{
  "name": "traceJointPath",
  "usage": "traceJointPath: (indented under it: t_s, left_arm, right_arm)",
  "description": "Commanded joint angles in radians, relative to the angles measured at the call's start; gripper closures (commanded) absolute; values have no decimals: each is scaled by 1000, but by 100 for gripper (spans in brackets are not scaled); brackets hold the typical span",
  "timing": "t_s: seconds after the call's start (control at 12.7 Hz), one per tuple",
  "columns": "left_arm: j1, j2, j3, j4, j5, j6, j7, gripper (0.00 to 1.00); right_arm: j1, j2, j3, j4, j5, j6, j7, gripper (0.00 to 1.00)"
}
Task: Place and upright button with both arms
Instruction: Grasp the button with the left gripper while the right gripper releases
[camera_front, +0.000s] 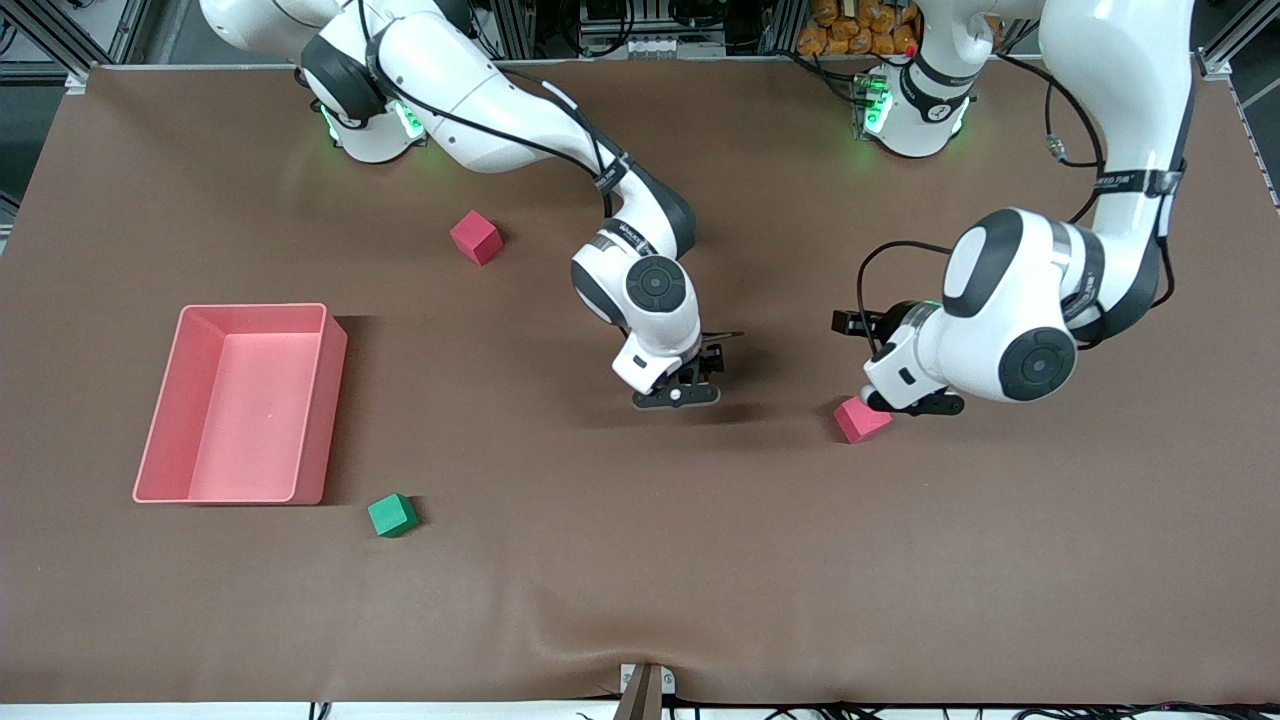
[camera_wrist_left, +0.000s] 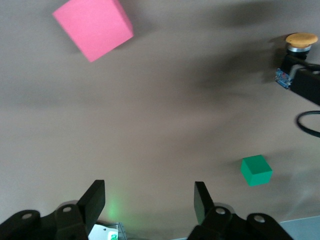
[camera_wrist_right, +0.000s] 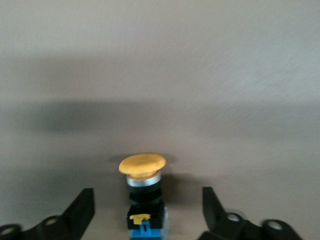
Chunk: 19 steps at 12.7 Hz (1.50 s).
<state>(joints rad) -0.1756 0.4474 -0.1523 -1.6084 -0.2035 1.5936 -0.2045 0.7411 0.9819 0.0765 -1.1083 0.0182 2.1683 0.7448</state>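
Now: button (camera_wrist_right: 143, 195) lies on its side on mid-table between right gripper's (camera_wrist_right: 145, 210) wide-spread fingers, untouched, axis horizontal. Left gripper (camera_wrist_left: 149, 202) hovers by pink cube (camera_front: 862, 420), fingers parted, empty. Right arm nearer.

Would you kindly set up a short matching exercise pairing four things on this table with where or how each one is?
Things:
1. button
2. green cube
3. pink bin
4. left end effector

States:
A. toward the right arm's end of the table
B. open, holding nothing
C. between the open fingers of the right end effector
D. nearer the front camera than the bin

Pairs: 1-C, 2-D, 3-A, 4-B
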Motion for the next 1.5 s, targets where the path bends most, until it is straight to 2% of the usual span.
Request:
traceJointPath:
  t_s: [0.0,0.08,0.16,0.39,0.47,0.55,0.71,0.79,0.87,0.94,1.1,1.26,1.42]
  left_arm:
    - [-36,75,2,73,-42,-6,-18,20]
    - [-44,108,0,105,-45,9,-21,20]
    - [-60,144,2,140,-53,14,-30,20]
    - [-119,238,0,219,-115,90,-126,20]
    - [-146,253,0,220,-141,151,-185,20]
    - [-175,273,0,228,-157,216,-235,20]
    - [-214,313,0,243,-159,285,-265,21]
    - [-222,327,-1,249,-166,296,-276,21]
    - [-238,333,0,249,-195,302,-279,21]
    - [-260,341,2,249,-227,309,-289,27]
    - [-291,349,4,246,-228,312,-303,35]
    - [-314,372,7,246,-223,313,-309,35]
    - [-331,382,16,245,-208,313,-311,35]
  right_arm:
    - [-92,-109,16,5,-4,-125,12,0]
    - [-164,-139,25,5,0,-160,4,0]
    - [-234,-176,76,5,-7,-185,5,0]
    - [-429,-279,141,5,-1,-302,4,0]
    - [-522,-332,222,-2,-7,-350,2,0]
    - [-576,-372,256,-4,-14,-416,7,0]
    - [-661,-445,256,-4,-14,-562,4,0]
    - [-714,-481,261,-4,-9,-614,-42,0]
    - [-755,-515,258,-4,-9,-699,-173,0]
    - [-761,-543,237,-4,-20,-763,-256,0]
    - [-743,-615,108,-5,-8,-772,-246,0]
    - [-744,-690,86,-11,-4,-816,-263,0]
    - [-749,-788,54,-101,-4,-834,-287,0]
